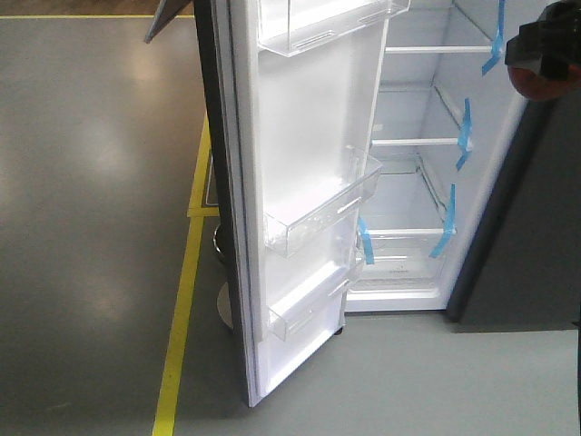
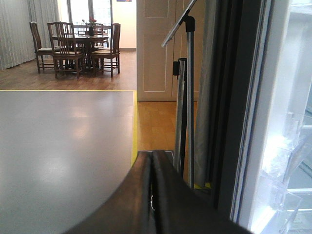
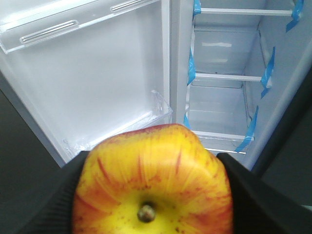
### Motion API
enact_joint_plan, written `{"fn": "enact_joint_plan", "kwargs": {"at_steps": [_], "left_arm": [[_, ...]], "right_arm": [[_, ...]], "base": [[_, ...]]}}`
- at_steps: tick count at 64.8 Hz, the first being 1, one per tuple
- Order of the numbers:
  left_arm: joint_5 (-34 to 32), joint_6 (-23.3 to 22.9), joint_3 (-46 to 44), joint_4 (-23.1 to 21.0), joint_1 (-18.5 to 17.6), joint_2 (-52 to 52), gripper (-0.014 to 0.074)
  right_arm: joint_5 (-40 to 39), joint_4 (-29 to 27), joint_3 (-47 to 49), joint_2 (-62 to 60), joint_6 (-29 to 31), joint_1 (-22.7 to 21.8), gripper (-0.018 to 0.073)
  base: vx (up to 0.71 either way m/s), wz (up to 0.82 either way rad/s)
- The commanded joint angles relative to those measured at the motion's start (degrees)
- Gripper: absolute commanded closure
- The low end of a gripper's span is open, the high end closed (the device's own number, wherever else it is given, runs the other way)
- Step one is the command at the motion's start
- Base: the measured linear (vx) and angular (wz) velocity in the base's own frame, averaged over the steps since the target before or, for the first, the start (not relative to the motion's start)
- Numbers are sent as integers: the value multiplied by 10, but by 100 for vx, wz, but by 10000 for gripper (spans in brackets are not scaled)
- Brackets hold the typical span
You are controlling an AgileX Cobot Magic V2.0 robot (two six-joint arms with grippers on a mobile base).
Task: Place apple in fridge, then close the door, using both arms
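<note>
Open fridge (image 1: 495,163), apple (image 3: 153,185) clamped in right gripper (image 1: 543,54) just outside it.
left gripper (image 2: 152,195) pressed together by the door (image 1: 309,136) outer face; front view crops right gripper, apple half hidden.

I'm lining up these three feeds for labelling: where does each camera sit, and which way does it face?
Exterior front: high up, looking forward and down at the open door and into the fridge; the right pincer holding the apple shows at upper right.
Left wrist: behind the shut left pincer, looking along the door's outer edge toward a distant dining table.
Right wrist: behind the apple, black fingers on either side, facing into the fridge.
Shared: front and right wrist both show door bins and blue-taped shelves.
</note>
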State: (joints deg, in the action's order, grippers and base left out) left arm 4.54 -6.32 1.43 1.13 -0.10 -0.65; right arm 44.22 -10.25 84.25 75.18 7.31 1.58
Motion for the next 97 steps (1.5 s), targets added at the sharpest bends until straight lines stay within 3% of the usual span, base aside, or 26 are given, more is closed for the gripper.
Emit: {"fn": "enact_joint_plan", "kwargs": {"at_steps": [1, 97], "left_arm": [[-40, -5, 16, 0, 1, -8, 602], [-40, -5, 16, 0, 1, -8, 602]], "right_arm": [[-43, -5, 18, -17, -1, -2, 568], [-43, -5, 18, -17, -1, -2, 568]], "base": [[8, 2], [7, 1]]}}
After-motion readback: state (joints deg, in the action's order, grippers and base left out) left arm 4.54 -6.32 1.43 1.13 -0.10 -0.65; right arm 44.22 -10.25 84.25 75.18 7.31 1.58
